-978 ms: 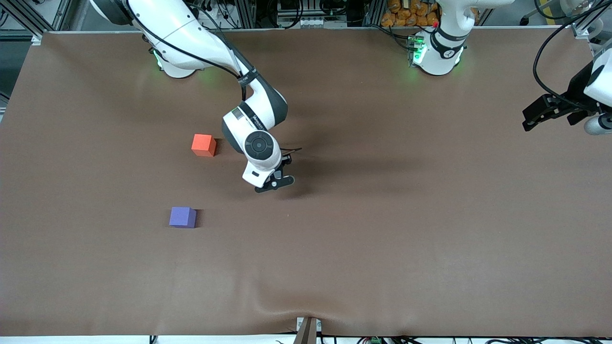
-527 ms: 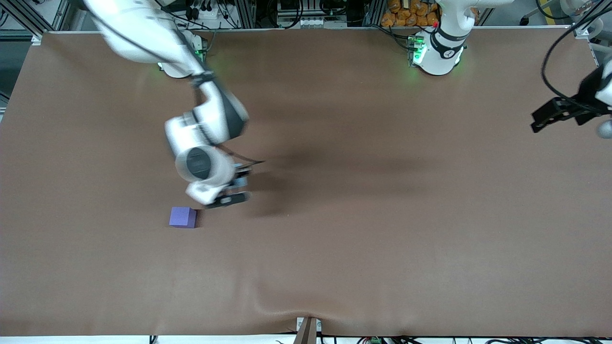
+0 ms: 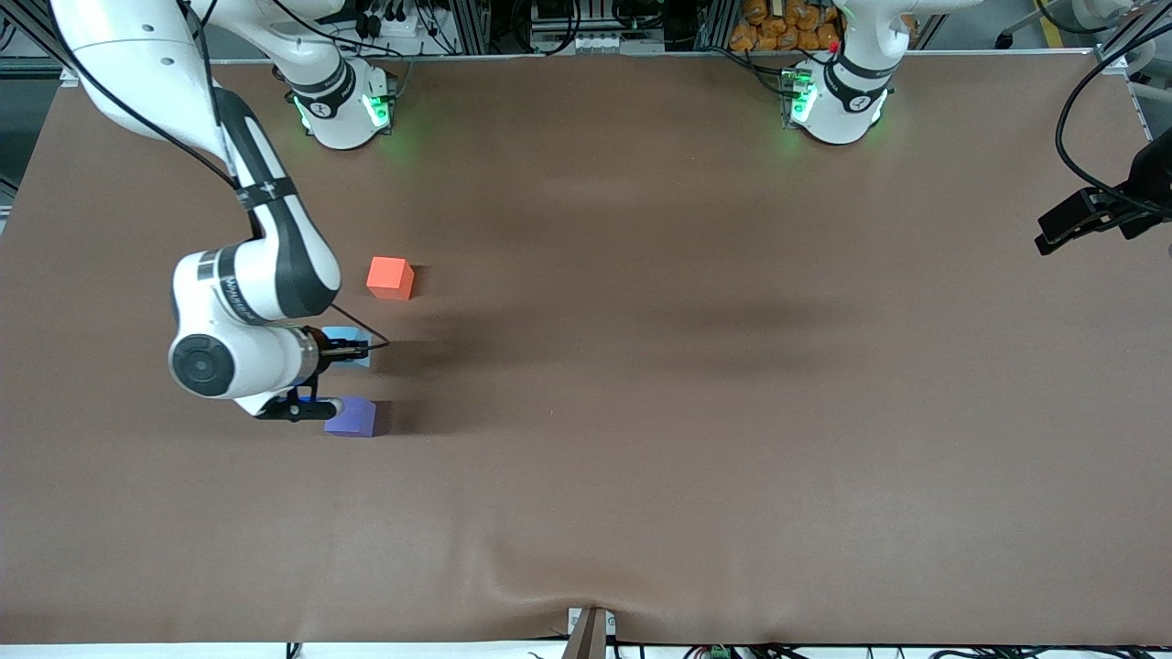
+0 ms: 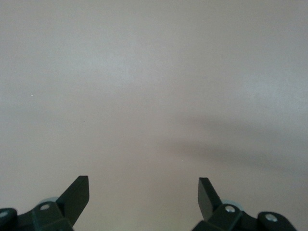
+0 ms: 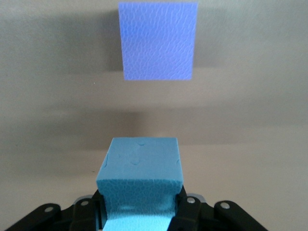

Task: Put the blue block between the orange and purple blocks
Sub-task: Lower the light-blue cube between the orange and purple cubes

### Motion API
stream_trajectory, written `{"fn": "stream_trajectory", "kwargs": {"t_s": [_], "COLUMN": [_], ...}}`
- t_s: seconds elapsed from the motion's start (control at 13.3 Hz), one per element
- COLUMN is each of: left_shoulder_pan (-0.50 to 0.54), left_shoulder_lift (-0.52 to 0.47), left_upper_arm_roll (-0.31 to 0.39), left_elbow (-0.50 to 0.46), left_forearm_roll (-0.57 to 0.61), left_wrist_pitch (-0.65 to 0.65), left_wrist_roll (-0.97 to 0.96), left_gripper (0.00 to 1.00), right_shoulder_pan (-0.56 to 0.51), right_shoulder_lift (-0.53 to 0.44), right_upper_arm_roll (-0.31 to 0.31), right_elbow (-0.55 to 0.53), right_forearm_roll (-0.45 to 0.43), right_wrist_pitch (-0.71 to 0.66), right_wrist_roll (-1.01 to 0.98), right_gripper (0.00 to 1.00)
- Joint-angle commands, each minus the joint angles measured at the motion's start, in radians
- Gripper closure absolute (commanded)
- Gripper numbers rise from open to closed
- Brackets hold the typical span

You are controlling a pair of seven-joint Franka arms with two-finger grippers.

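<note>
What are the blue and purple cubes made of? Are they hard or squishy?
The blue block, held in the right gripper, looks like matte foam: dull, no shine, finely wrinkled skin with small dents. The purple block on the table shows the same dull, leathery, crackled surface, so probably foam too. Likely squishy, though the pictures cannot prove it.

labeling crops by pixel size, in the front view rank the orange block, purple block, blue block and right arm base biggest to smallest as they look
1. right arm base
2. purple block and orange block: look alike, no ranking
3. blue block: least showing, since the right gripper holding it hides part of it
</note>
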Motion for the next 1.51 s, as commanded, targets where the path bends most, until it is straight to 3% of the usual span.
{"fn": "stream_trajectory", "kwargs": {"t_s": [0.0,0.45,0.83,0.98,1.13,1.43], "left_shoulder_pan": [0.002,0.002,-0.013,-0.012,-0.013,-0.013], "left_shoulder_lift": [-0.032,-0.063,-0.035,-0.033,-0.03,-0.029], "left_upper_arm_roll": [-0.005,-0.007,-0.008,-0.007,-0.007,-0.016], "left_elbow": [-0.022,-0.071,-0.05,-0.03,-0.017,-0.01], "left_forearm_roll": [-0.013,-0.013,-0.011,-0.008,-0.008,-0.013], "left_wrist_pitch": [-0.012,0.023,0.025,0.023,0.021,0.014], "left_wrist_roll": [-0.03,-0.03,-0.021,-0.012,-0.015,-0.02], "left_gripper": [0.0,0.0,0.0,0.0,0.0,0.0], "right_shoulder_pan": [-0.004,-0.007,-0.007,-0.013,-0.02,-0.028], "right_shoulder_lift": [-0.014,-0.01,-0.005,0.009,-0.002,0.001], "right_upper_arm_roll": [0.008,0.008,0.008,0.008,0.009,0.009], "right_elbow": [-0.073,-0.178,-0.226,-0.225,-0.188,0.261], "right_forearm_roll": [0.0,0.0,0.0,0.0,0.0,0.002], "right_wrist_pitch": [0.067,0.214,0.291,0.282,0.225,-0.265], "right_wrist_roll": [0.042,0.043,0.043,0.043,0.042,0.033], "right_gripper": [1.0,1.0,1.0,0.0,0.0,0.0]}}
